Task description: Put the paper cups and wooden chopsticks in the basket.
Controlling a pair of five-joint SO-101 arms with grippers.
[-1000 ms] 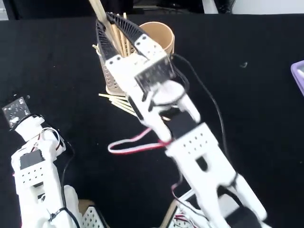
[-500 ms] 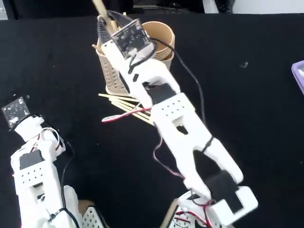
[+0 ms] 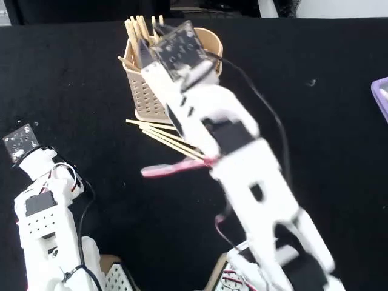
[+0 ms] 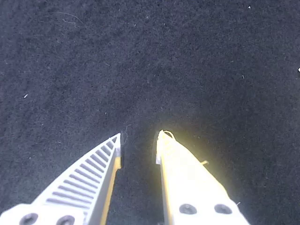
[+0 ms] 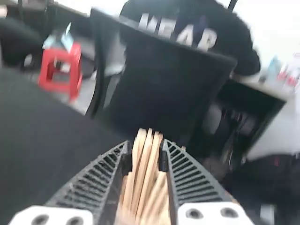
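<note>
My right end effector (image 5: 145, 146) is partly open and has let go of a bundle of chopsticks (image 5: 142, 178), which now stand upright in the basket (image 3: 145, 103). A cup (image 3: 209, 43) looks to sit in the basket's far side. Loose sticks (image 3: 160, 134) lie on the counter (image 3: 315, 151) just beside the basket. My left end effector (image 4: 138, 140) hangs slightly open over the counter, well apart

Overhead view; two wrist close-ups
</note>
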